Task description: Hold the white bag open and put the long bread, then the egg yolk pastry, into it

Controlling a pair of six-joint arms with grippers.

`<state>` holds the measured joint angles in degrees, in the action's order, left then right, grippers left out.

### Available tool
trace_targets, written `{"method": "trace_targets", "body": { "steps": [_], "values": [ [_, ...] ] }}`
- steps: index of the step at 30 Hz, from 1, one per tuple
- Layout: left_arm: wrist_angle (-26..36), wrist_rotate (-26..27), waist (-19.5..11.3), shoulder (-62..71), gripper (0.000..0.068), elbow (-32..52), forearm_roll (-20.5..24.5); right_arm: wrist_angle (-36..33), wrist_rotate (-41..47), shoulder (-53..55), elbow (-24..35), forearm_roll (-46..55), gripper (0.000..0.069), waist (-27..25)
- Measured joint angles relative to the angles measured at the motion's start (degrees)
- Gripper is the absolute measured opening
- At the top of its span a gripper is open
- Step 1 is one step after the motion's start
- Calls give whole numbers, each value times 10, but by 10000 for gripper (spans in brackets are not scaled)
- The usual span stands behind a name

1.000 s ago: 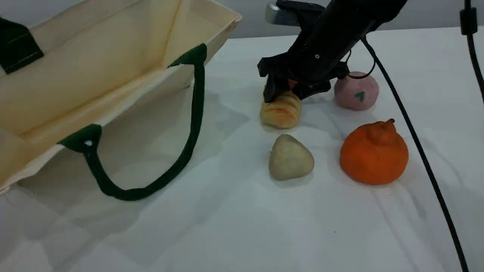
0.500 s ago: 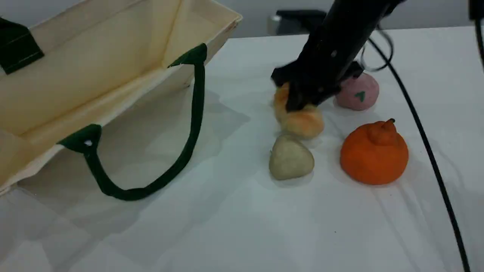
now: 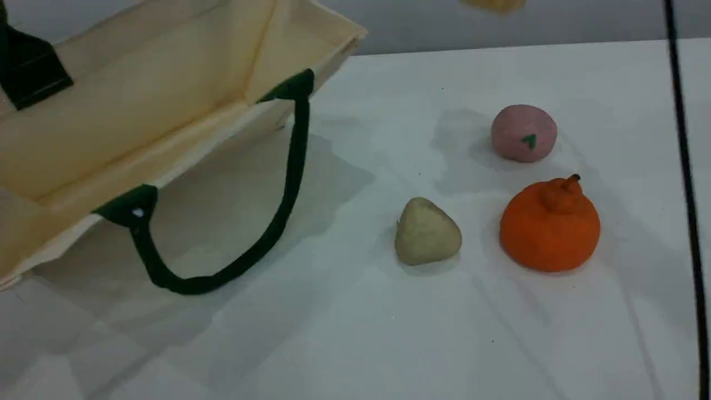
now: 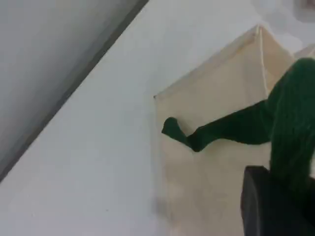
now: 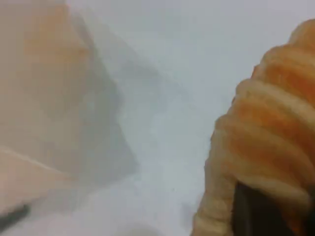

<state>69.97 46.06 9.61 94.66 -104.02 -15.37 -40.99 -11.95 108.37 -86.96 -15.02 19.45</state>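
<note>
The white bag (image 3: 139, 111) lies at the left with its mouth open and one green handle (image 3: 278, 222) looping onto the table. In the left wrist view my left gripper (image 4: 283, 196) is shut on the bag's other green strap (image 4: 290, 118), above the bag's cream wall (image 4: 216, 147). My right gripper (image 5: 275, 216) is shut on the ridged, golden-orange long bread (image 5: 266, 142), held in the air. Only the bread's tip (image 3: 494, 4) shows at the scene view's top edge. The beige egg yolk pastry (image 3: 427, 231) sits alone on the table.
A pink ball with a green mark (image 3: 523, 133) and an orange stemmed fruit (image 3: 550, 225) sit right of the pastry. A black cable (image 3: 686, 166) hangs down the right side. The white table (image 3: 361, 333) stretches to the front.
My right gripper shut on the long bread and lifted it up out of the scene view's top. The bag's rim shifted slightly right.
</note>
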Motion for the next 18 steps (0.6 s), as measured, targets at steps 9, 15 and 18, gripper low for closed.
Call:
{"method": "trace_targets", "body": {
  "steps": [9, 15, 18],
  "values": [
    [0, 0, 38, 0, 80, 0, 4, 99, -27, -170, 160, -61, 117, 1],
    [0, 2, 38, 0, 80, 0, 5, 168, -69, -284, 298, -124, 106, 38],
    [0, 27, 38, 0, 80, 0, -1, 188, -79, -313, 359, -150, 106, 73]
  ]
}}
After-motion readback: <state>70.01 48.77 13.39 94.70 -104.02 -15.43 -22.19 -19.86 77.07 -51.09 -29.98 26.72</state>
